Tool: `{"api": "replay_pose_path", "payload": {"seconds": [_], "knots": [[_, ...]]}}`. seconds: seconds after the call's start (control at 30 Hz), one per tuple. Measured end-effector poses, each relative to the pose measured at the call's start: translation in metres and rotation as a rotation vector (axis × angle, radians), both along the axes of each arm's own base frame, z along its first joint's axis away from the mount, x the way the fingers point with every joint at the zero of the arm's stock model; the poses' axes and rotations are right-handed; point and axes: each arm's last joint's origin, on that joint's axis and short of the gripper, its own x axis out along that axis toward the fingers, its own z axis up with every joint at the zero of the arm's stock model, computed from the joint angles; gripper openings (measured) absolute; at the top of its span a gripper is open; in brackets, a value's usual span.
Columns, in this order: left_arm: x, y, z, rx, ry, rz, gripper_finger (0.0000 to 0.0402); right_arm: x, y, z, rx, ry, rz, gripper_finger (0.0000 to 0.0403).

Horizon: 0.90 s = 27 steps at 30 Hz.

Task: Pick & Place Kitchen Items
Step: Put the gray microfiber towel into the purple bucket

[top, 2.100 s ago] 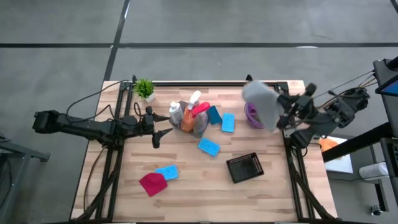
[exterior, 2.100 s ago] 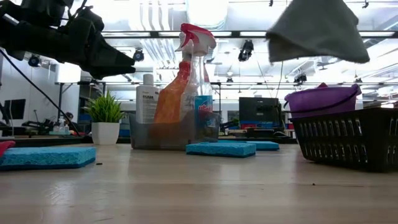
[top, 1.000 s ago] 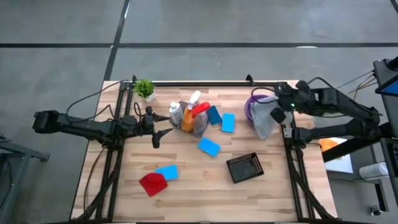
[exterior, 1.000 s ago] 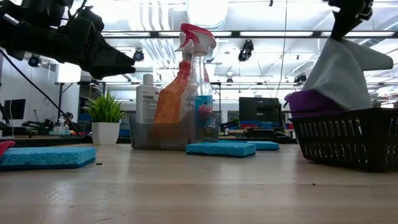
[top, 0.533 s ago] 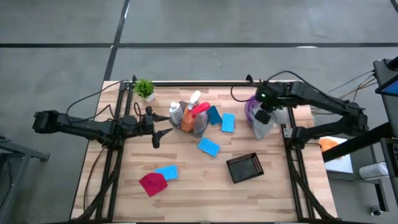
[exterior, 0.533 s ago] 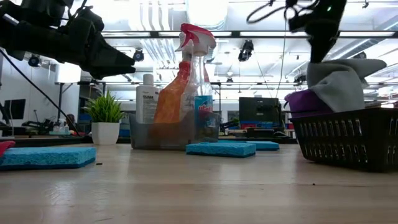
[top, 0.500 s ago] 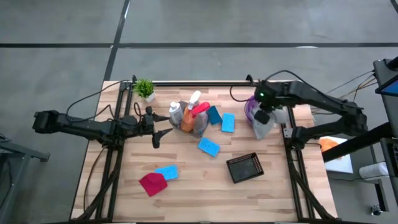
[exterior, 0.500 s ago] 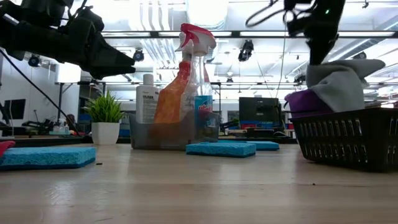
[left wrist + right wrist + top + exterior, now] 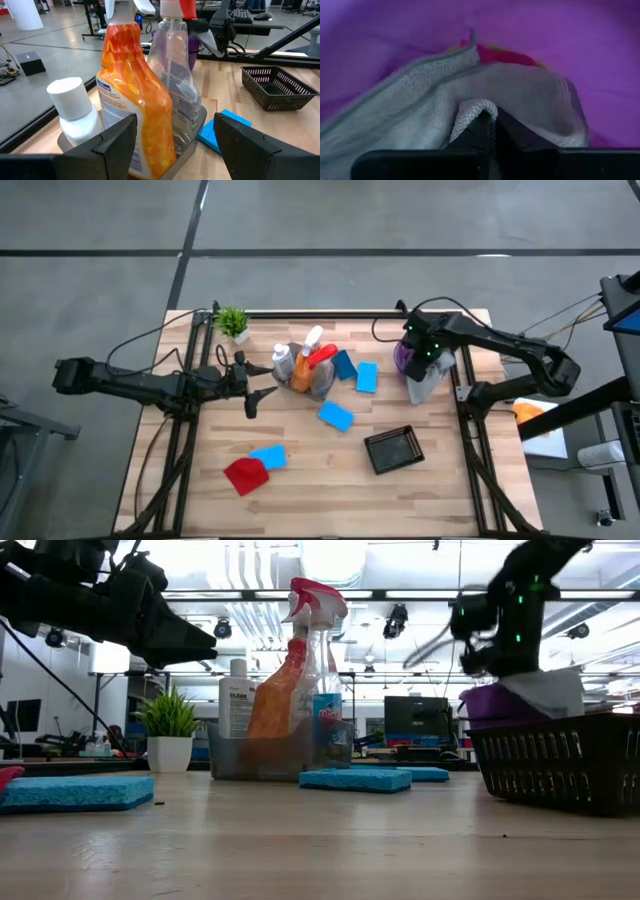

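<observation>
Your right gripper (image 9: 487, 131) sits down inside the purple bowl (image 9: 403, 358), fingers pinched on the grey cloth (image 9: 424, 383), which drapes over the bowl's near rim toward the black basket (image 9: 392, 449), while your left gripper (image 9: 175, 145) waits spread before the bottles (image 9: 300, 364).
</observation>
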Motion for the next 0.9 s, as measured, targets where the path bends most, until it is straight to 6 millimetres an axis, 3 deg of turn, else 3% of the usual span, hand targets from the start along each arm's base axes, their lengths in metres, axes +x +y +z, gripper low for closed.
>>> {"api": "replay_pose_path", "payload": {"seconds": [0.1,0.23,0.63,0.73,0.9], "knots": [[0.000,0.000,0.000,0.000,0.000,0.000,0.0264,0.001,-0.001,-0.015,0.011,-0.006,0.008,0.0018],[0.000,0.000,0.000,0.000,0.000,0.000,0.0264,0.005,-0.004,-0.019,0.015,-0.011,0.010,0.0018],[0.000,0.000,0.000,0.002,0.004,0.000,0.0264,0.003,-0.003,0.023,-0.106,-0.154,-0.027,0.0025],[0.000,0.000,0.000,0.003,0.004,-0.001,0.0264,0.001,-0.002,0.026,-0.106,-0.159,-0.034,0.0062],[0.000,0.000,0.000,0.003,0.004,-0.001,0.0264,0.000,-0.001,0.025,-0.107,-0.147,-0.044,0.0170]]}}
